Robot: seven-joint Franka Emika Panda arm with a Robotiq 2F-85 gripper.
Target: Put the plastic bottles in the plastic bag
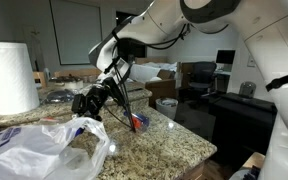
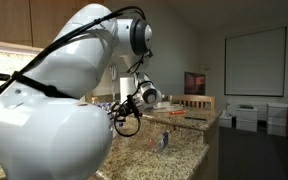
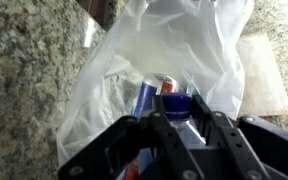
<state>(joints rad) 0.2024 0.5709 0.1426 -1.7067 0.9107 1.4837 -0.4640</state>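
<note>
Gripper (image 3: 179, 125) links fill the bottom of the wrist view, black bars pointing up the frame into the mouth of the bag (image 3: 174, 50). A blue-labelled shape sits between the bars, and the gripper is closed on it. In an exterior view the gripper (image 1: 87, 102) hangs left of centre, just above the bag (image 1: 44, 150).

No writing can be read. The bag carries a blue printed mark at the lower left of that exterior view, too blurred to make out. The bottles (image 3: 149, 95) show blue labels with no legible brand.

The bag is thin, crinkled and milky white, and its open rim spreads across the top of the wrist view. Inside it lie clear bottles, one with a red part near centre frame. Another bottle (image 1: 136, 122) with red and blue parts rests on the table (image 1: 184, 145) to the right of the gripper, apart from the bag. It also shows in the other exterior picture (image 2: 164, 140).

Bare speckled stone runs from that bottle to the table's edge at the lower right. A paper towel roll (image 1: 11, 78) stands at the upper left, behind the bag. A flat white sheet (image 3: 266, 75) lies just beside the bag at the right of the wrist view.
</note>
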